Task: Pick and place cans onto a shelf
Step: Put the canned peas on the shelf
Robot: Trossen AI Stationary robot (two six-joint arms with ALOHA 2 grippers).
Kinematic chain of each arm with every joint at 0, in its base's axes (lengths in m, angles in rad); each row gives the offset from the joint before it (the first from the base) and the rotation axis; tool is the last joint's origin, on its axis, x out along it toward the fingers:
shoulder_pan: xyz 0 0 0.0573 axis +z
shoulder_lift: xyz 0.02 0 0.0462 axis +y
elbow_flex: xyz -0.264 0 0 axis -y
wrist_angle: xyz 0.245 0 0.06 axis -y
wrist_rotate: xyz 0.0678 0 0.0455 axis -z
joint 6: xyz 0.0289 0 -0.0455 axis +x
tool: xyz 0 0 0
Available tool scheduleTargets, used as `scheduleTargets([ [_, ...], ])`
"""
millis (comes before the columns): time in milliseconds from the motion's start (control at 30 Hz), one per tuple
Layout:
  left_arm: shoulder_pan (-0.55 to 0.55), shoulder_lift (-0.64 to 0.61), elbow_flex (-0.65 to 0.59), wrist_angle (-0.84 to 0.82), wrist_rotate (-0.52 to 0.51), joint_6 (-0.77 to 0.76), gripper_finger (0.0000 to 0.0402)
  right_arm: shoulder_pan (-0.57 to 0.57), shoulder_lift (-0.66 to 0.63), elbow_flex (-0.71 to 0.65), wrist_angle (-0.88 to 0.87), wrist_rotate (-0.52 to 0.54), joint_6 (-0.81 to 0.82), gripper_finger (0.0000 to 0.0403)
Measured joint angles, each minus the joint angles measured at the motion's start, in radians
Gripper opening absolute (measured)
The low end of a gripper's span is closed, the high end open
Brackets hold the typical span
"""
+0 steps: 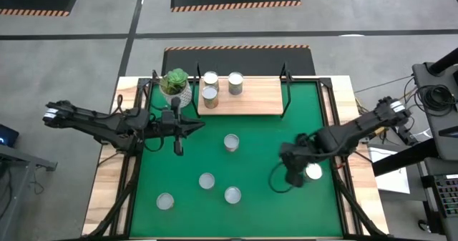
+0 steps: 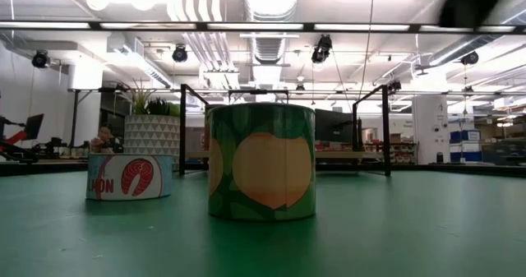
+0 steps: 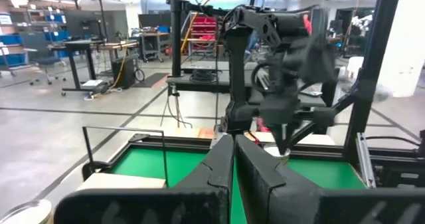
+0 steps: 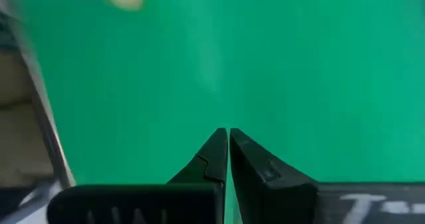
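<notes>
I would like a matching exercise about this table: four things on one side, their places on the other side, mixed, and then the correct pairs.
Things:
1. potted plant
2. right gripper
3. left gripper
4. can with orange label

Places:
A. beside a lone can near the mat's right edge
B. nearest the low camera
C. at the shelf's left end
D. over the mat, left of the middle can

Pairs: 1-C, 2-A, 3-D, 4-B

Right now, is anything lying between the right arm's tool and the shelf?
No. In the high view, only bare green mat separates the right tool from the shelf.
</notes>
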Motion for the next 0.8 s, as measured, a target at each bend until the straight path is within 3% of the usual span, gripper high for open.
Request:
scheduleTargets([
  [133,-0.001,0.007,0.000,0.011,0.006,-0.004,0.0000,0.084,-0.067,-0.050,-0.184,-0.072,0.339,0.0009],
  [300,-0.002,0.007,0.000,0.018,0.006,0.001,0.0000,0.158,-0.139,-0.116,-0.116,-0.079,0.511,0.0010],
  [433,-0.002,0.007,0.000,0.018,0.006,0.014,0.0000,0.167,-0.147,-0.151,-0.102,-0.070,0.536,0.0033],
  [633,-0.002,0.007,0.000,0.018,0.006,0.022,0.0000,0.188,-0.081,-0.196,-0.011,-0.056,0.374,0.0104],
  [800,-0.001,0.007,0.000,0.018,0.006,0.028,0.0000,0.191,-0.014,-0.193,-0.020,-0.067,0.350,0.0159],
])
